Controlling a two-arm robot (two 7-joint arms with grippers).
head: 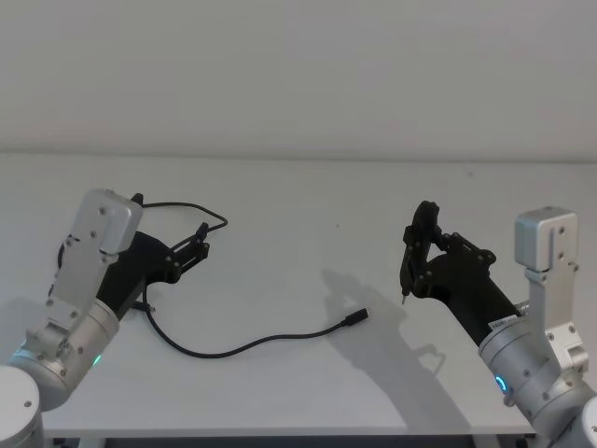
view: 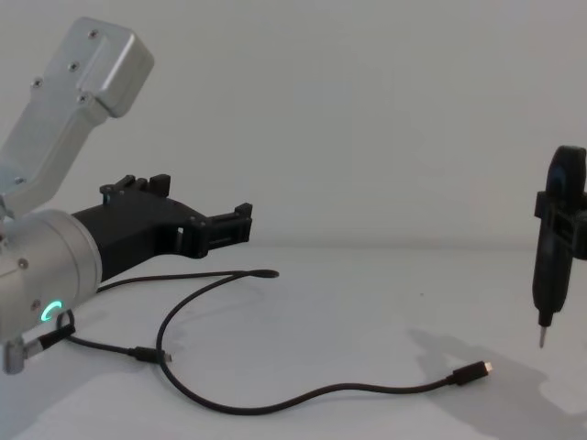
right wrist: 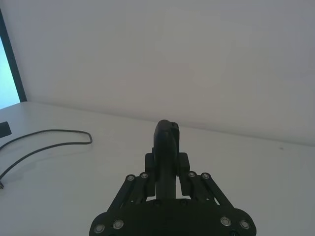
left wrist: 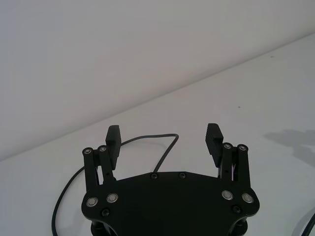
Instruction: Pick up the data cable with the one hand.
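From the head view, the left claw (head: 201,240) sits at the left middle of the frame, pointing toward the centre, its fingers spread and holding nothing. The data cable (head: 233,350) lies on the white desk (head: 308,205). It loops round just past the claw's tips at upper left, passes under the arm, then sweeps along the lower middle to a plug (head: 356,318) near the centre. At right middle, the right claw (head: 418,257) is pressed together on a slim black tool (head: 408,266), whose pin tip points down.

In the left wrist view, the left claw (left wrist: 164,135) fills the lower half, its two fingers (left wrist: 112,145) standing wide apart. A bend of the data cable (left wrist: 147,136) lies on the desk (left wrist: 246,98) beyond them, in the gap between the two.

In the right wrist view, the right claw (right wrist: 167,162) at lower centre pinches the slim black tool (right wrist: 166,132). The data cable (right wrist: 54,131) loops across the desk at middle left, well apart from it.

From the chest view, the left claw (view: 246,225) hangs at left middle above the desk, clear of the data cable (view: 303,399). The cable curves along the lower frame to its plug (view: 472,370) at lower right. The slim black tool (view: 550,257) stands upright at the right edge, its tip off the desk.
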